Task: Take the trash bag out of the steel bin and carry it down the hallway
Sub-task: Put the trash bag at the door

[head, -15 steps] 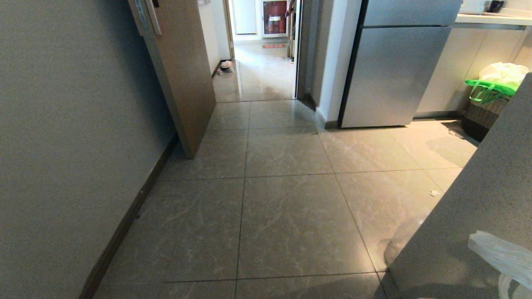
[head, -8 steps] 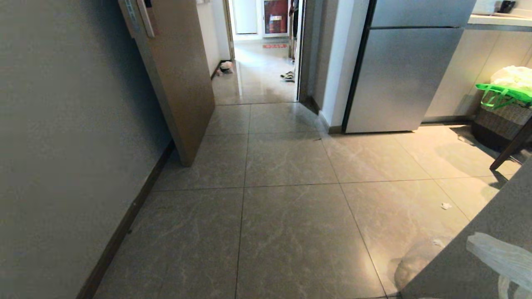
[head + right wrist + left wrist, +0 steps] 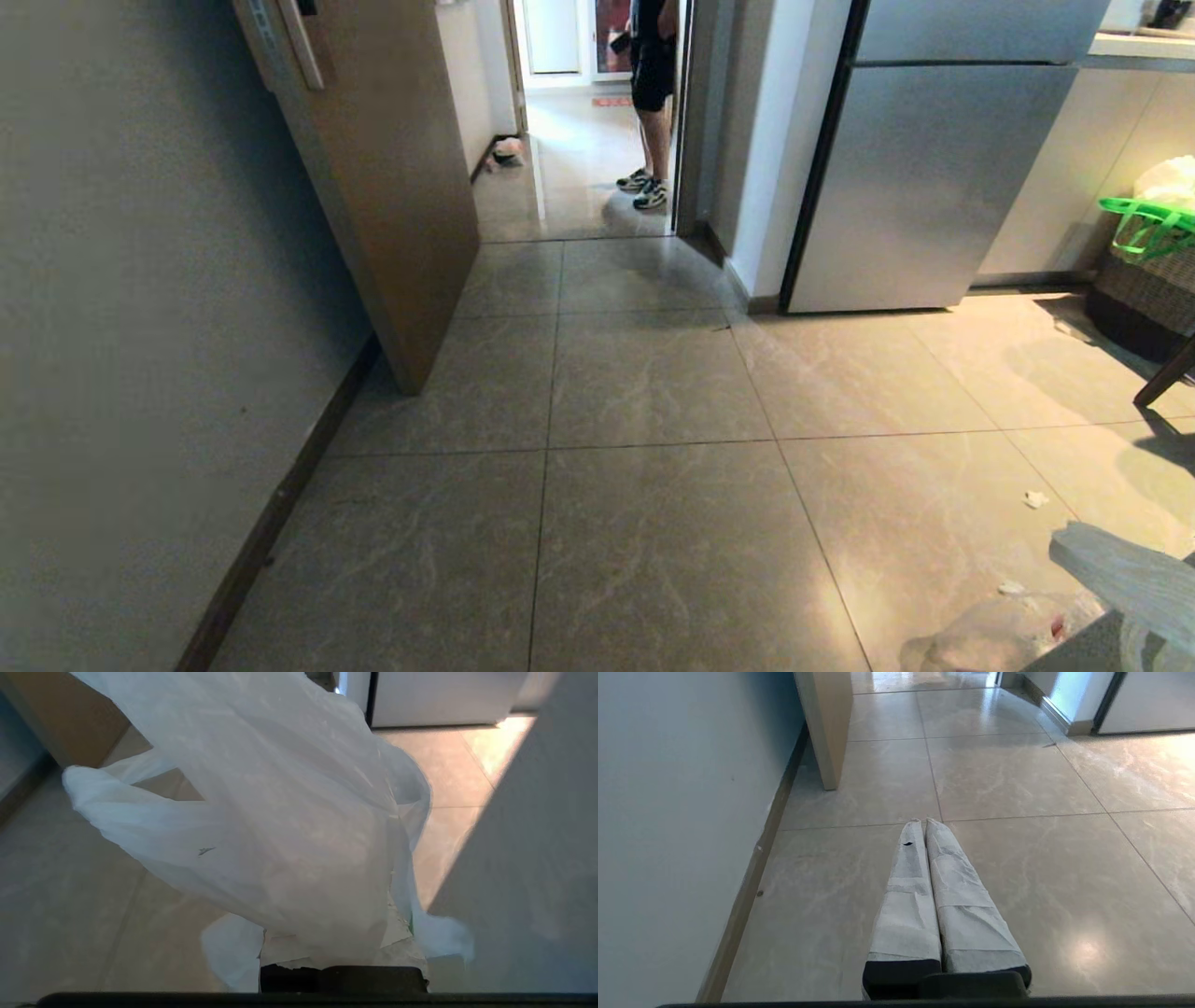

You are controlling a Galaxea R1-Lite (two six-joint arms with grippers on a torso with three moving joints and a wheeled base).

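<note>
The trash bag (image 3: 280, 812), thin translucent white plastic, drapes over my right gripper and fills most of the right wrist view, hiding the fingers. In the head view the held bag (image 3: 1130, 583) shows as a whitish shape at the bottom right corner, with another clear plastic bag lying on the tiles beside it. My left gripper (image 3: 923, 822) is shut and empty, held low over the floor near the left wall. The hallway (image 3: 579, 177) lies ahead through the open doorway. The steel bin is out of view.
An open wooden door (image 3: 392, 187) stands left of the doorway, by a grey wall (image 3: 140, 327). A person's legs (image 3: 649, 112) stand in the doorway. A steel fridge (image 3: 934, 177) and a wicker basket (image 3: 1153, 289) are on the right. A grey panel (image 3: 537, 835) is close beside the bag.
The whole view has shifted, so the camera moved; the grey panel has slid almost out at the right. A person has stepped into the doorway. The bag stays in the right gripper.
</note>
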